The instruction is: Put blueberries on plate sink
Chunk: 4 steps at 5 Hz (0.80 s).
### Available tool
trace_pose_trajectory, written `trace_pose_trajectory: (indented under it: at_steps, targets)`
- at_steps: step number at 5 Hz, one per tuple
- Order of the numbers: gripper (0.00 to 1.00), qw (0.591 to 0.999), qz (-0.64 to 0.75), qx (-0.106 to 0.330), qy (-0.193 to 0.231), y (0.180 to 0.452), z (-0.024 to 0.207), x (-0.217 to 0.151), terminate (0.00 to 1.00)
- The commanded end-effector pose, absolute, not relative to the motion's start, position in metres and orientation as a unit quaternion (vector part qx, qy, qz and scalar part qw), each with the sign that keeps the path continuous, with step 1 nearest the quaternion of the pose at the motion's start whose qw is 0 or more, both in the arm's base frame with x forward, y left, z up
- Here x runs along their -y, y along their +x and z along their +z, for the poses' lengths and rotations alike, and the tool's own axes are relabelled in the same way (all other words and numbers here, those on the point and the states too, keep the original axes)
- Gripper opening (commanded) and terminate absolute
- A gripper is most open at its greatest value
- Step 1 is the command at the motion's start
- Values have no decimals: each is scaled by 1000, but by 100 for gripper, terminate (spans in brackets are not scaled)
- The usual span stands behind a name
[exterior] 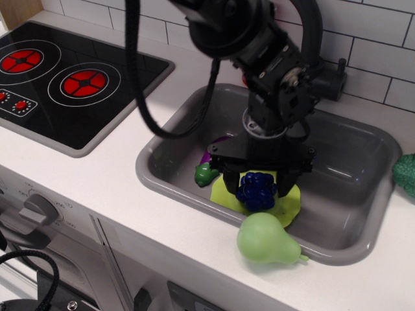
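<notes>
The blueberries [257, 190], a dark blue knobbly cluster, sit on the yellow-green plate [288, 206] at the front of the grey sink [155, 183]. My gripper [258, 186] hangs straight over them. Its two black fingers [230, 183] stand spread on either side of the cluster, with a little plate showing between the left finger and the berries. The gripper looks open. Most of the plate is hidden under the gripper and the berries.
A purple eggplant with a green cap [205, 172] lies in the sink left of the plate. A light green pear [264, 238] rests on the sink's front rim. A black faucet [312, 45] stands behind. A stove [65, 84] is at left, and a green object [406, 173] is at the right edge.
</notes>
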<state>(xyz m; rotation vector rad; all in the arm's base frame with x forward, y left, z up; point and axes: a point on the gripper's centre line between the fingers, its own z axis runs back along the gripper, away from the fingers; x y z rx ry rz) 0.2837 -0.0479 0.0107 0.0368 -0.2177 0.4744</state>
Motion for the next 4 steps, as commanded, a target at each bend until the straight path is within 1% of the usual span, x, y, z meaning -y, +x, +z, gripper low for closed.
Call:
trace_pose_trajectory:
  at_steps: [1, 2, 3, 4]
  targets:
    - [100, 954, 260, 151, -13, 302, 62, 46, 0]
    - [100, 950, 265, 160, -31, 305, 90, 40, 0]
    - [100, 950, 265, 160, -31, 305, 90, 40, 0]
    - [100, 950, 265, 160, -31, 305, 90, 40, 100]
